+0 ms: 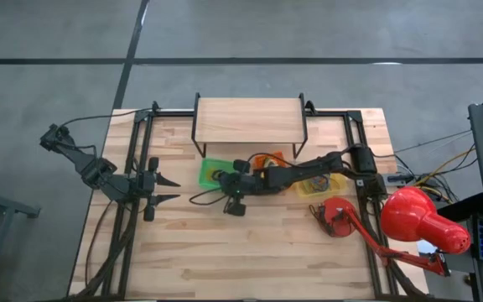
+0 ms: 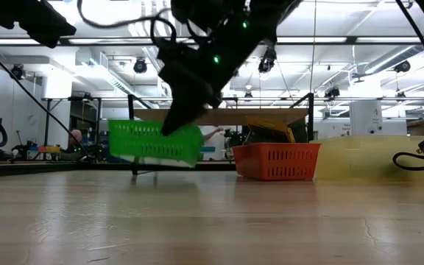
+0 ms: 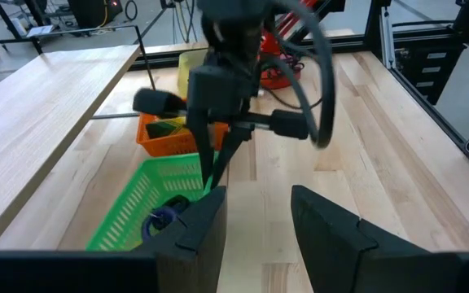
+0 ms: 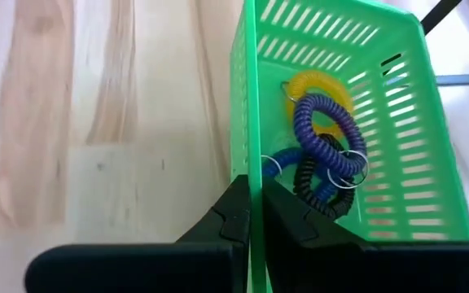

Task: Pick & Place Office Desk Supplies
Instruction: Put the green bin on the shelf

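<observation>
The green plastic tray (image 4: 357, 122) holds several coiled loops: yellow (image 4: 320, 89), blue-purple (image 4: 324, 134) and black (image 4: 316, 183). It sits left of centre under the shelf's front (image 1: 212, 172). My right gripper (image 4: 255, 199) reaches in from the table's right and is shut on the tray's wall. In the low view the tray (image 2: 155, 142) looks tilted; I cannot tell whether it is fully off the table. My left gripper (image 1: 170, 190) waits open over the table's left part, its fingers (image 3: 210, 224) pointing toward the tray. My right gripper pinches the green tray's long side wall (image 4: 249, 159) near one end, one finger inside the tray and one outside. The fingers slant down from the table's right and lie along the wall. The tray hangs tilted from them with the loops lying in it.
An orange tray (image 2: 277, 160) and a yellow tray (image 1: 317, 186) stand right of the green one. A wooden shelf (image 1: 248, 117) spans the table's far side. A red desk lamp (image 1: 418, 222) stands at the right. Bare wood lies along the near edge.
</observation>
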`<state>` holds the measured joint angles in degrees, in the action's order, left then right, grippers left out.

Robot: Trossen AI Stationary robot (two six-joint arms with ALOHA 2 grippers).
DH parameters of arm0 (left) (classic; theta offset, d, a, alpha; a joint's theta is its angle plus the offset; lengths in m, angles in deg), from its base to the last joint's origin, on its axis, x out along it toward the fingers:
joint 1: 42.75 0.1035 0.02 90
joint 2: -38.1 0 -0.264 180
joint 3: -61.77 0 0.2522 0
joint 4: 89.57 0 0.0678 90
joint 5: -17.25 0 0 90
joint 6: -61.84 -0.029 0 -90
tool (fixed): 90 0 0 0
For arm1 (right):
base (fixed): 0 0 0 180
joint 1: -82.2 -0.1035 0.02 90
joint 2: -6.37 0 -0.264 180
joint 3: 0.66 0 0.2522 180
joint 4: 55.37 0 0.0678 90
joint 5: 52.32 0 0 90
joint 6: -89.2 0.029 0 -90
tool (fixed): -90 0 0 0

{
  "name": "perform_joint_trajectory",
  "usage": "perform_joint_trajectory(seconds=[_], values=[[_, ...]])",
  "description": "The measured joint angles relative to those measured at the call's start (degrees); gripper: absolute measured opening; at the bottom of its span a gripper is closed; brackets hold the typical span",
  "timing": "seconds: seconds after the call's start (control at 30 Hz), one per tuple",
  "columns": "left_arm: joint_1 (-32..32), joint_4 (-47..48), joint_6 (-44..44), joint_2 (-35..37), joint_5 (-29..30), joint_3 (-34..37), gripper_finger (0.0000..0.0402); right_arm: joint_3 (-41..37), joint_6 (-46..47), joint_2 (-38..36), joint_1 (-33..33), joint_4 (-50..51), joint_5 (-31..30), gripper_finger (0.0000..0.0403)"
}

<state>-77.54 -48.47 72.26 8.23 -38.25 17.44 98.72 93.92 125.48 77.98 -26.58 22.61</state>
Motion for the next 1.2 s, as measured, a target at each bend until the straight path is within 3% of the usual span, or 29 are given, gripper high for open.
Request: perform_joint_trajectory(seconds=[0.53,0.8,1.2], values=[[-0.01,0.00,0.01,0.00,-0.01,0.00,0.0141,7.00,6.40,-0.13,-4.23,7.15,-6.06,0.0013],[0.00,-0.01,0.02,0.01,-0.02,0.00,0.0141,14.39,18.30,-0.09,-5.32,19.32,-9.79,0.0013],[0.00,0.00,0.02,0.02,0.00,0.00,0.0141,27.53,27.91,0.00,-5.80,38.20,-15.70,0.0013]])
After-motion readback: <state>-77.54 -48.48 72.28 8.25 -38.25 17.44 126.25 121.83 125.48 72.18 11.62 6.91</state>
